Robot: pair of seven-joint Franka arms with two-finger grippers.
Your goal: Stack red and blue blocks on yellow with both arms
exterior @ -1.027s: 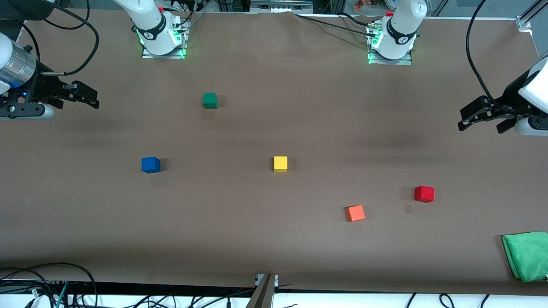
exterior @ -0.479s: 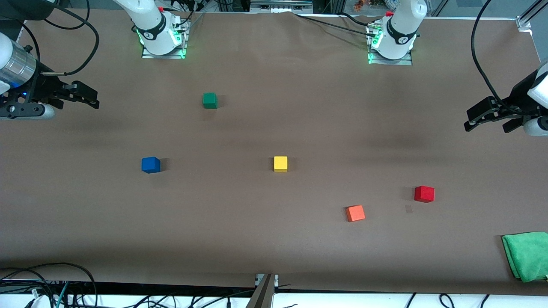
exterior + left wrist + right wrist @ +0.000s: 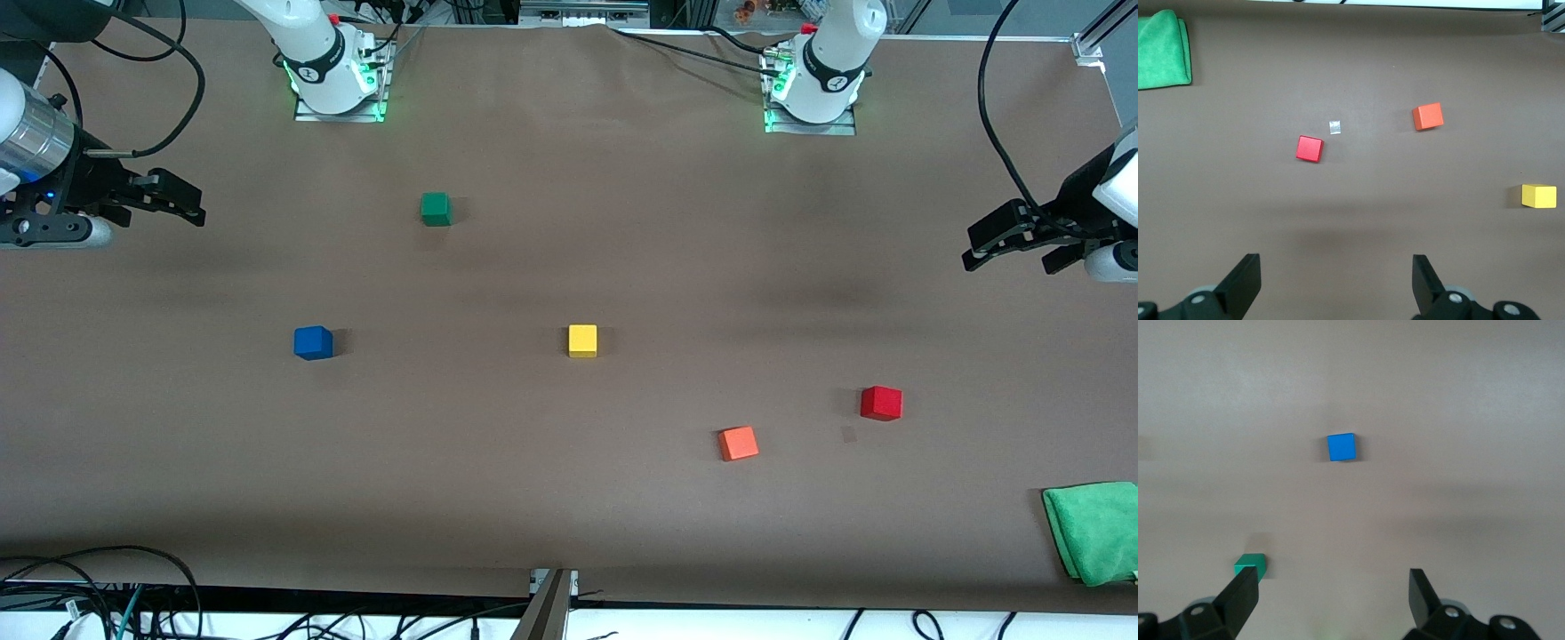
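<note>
Both grippers hanging spread and empty above the table's two ends, all cubes lying apart on the brown surface

The left gripper [image 3: 1009, 244] is hovering at the frame's right edge, the right gripper [image 3: 173, 200] at its left edge, each with fingers parted; the yellow cube [image 3: 582, 340] is sitting mid-frame, the blue cube [image 3: 313, 342] level with it toward the right arm's end, the red cube [image 3: 881, 403] in the lower right, near the orange-red cube [image 3: 738, 443]

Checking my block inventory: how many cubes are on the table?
5. Green cube lies nearest the bases; blue cube toward the right arm's end; yellow cube mid-table; red cube and orange cube toward the left arm's end.
</note>
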